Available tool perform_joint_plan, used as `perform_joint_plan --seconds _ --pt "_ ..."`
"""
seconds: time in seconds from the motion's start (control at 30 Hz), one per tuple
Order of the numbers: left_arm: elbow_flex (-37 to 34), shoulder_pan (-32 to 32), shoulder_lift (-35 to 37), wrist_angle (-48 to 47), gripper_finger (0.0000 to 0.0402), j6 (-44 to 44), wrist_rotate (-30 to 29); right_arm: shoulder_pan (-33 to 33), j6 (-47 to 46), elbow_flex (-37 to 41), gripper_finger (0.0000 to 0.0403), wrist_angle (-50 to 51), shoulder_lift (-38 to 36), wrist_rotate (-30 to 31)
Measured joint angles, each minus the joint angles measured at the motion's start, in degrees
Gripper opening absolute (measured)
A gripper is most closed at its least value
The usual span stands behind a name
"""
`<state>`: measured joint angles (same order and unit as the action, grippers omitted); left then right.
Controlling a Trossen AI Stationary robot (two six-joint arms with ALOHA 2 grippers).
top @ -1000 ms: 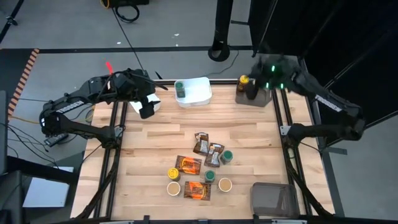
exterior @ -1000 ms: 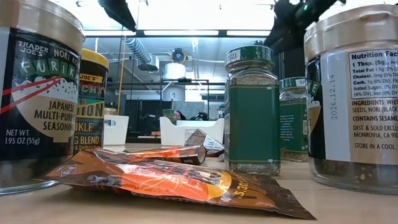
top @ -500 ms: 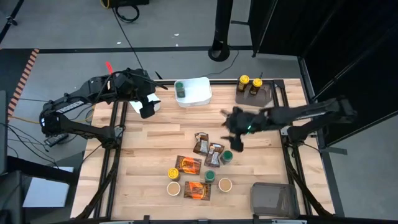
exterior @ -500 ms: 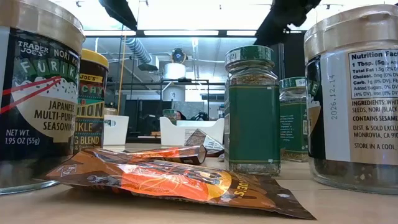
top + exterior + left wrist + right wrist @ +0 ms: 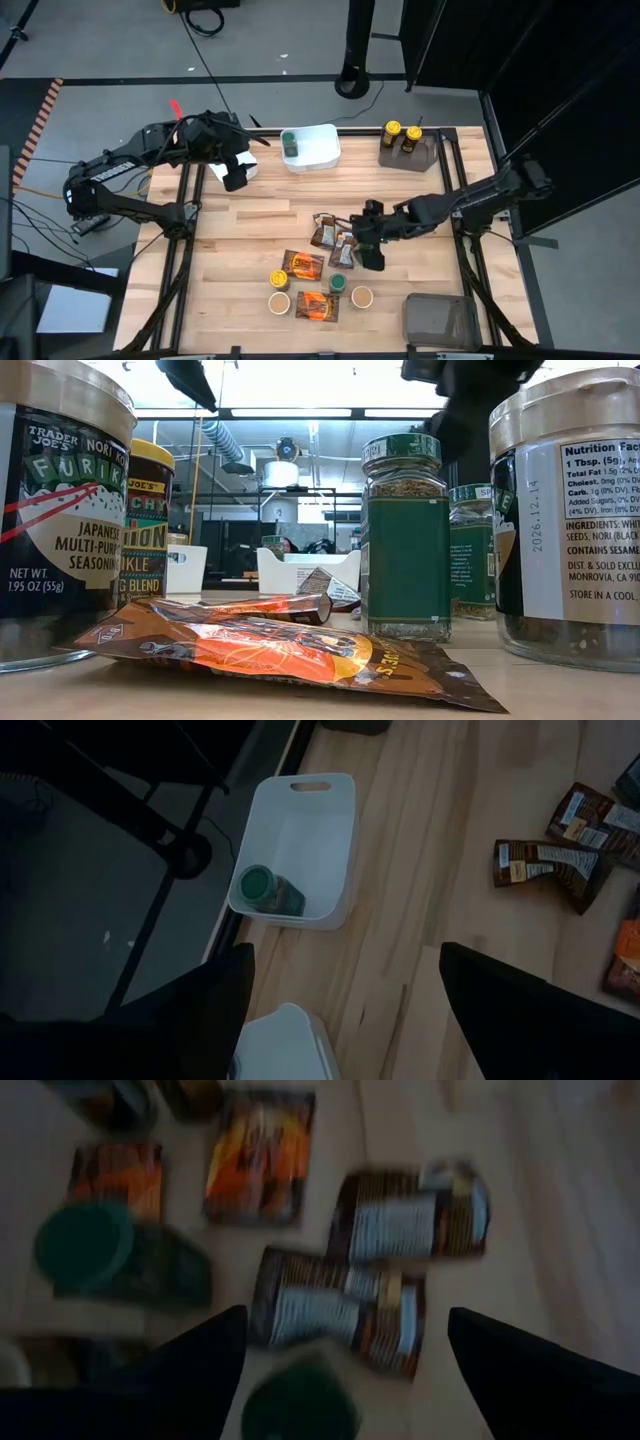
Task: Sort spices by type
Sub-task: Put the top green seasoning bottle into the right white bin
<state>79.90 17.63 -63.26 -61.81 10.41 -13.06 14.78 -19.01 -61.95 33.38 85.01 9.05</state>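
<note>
High view: right gripper [image 5: 369, 243] reaches in over the middle of the table [image 5: 250, 215], above the spice pile, fingers spread and nothing in them; it hangs over a green-lid jar [image 5: 362, 252] beside two brown packets [image 5: 334, 236]. Nearer lie two orange packets [image 5: 304, 266], a yellow-lid jar [image 5: 279, 277], two tan-lid jars [image 5: 361, 296] and another green-lid jar [image 5: 338, 284]. Left gripper [image 5: 236, 170] waits at the far left edge over a small white tub [image 5: 245, 160], fingers apart, empty. A larger white tub [image 5: 315, 146] at the far edge has one green jar in it [image 5: 290, 145]; a grey bin [image 5: 410, 150] far right holds two yellow-lid jars [image 5: 402, 131]; another grey bin [image 5: 438, 318] sits near right. Low view: orange packet [image 5: 290, 652] lies flat up front, tall green jar [image 5: 406, 540] behind it, big jars at both sides, dark arm above right. Left wrist view: white tub [image 5: 300, 850] with the green jar [image 5: 268, 890] lying in its corner, brown packets [image 5: 548, 865] farther off on the wood. Right wrist view: blurry; two fingers [image 5: 175, 1380] wide apart, green lid [image 5: 300, 1405] between them, packets [image 5: 345, 1305] beyond.
</note>
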Motion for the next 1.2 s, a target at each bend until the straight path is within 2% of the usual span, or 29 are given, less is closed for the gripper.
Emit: perform_joint_plan --seconds 0.17,0.6,0.77,1.0,1.2 --pt "0.00 0.00 0.00 0.14 0.0325 -0.11 0.00 2.50 -4.88 0.31 0.0352 6.63 0.84 0.69" --pt "0.00 0.00 0.00 0.68 0.0325 -0.17 0.00 3.55 -5.46 0.35 0.0348 6.52 7.45 -0.12" --pt "0.00 0.00 0.00 0.66 0.0325 -0.17 0.01 3.10 -4.52 0.35 0.0305 6.12 7.71 -0.26" --pt "0.00 -0.01 0.00 0.65 0.0325 -0.20 0.00 1.78 -5.04 0.26 0.0206 6.28 7.45 -1.65" --pt "0.00 0.00 0.00 0.62 0.0325 -0.20 0.02 0.88 -5.07 0.26 0.0206 6.33 7.45 -1.85"
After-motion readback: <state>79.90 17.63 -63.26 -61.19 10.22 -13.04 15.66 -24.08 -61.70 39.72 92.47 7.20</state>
